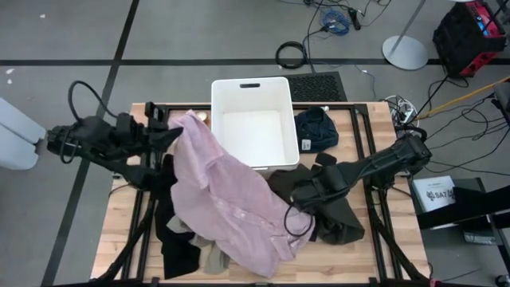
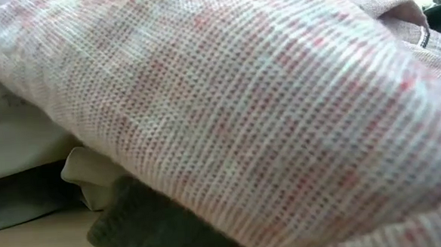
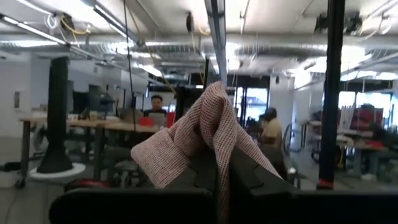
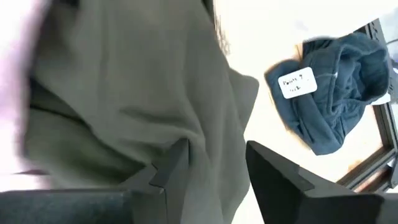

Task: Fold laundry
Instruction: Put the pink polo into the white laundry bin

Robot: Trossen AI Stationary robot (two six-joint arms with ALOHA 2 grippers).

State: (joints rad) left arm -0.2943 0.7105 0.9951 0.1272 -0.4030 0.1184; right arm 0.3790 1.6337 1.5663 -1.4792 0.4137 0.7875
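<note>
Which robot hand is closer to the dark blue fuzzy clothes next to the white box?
The right gripper. It sits over the dark olive-grey garment, nearer the navy blue fleece garment. The left gripper pinches the pale pink woven shirt, beyond the white plastic bin.

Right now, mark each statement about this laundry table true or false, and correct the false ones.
1. The left tool is shut on the pink garment. True.
2. The navy garment lies inside the white bin. False: it lies on the table beside the bin.
3. The pink garment drapes over the bin's corner. True.
4. The right tool is above the bin. False: it is at the olive garment.
</note>
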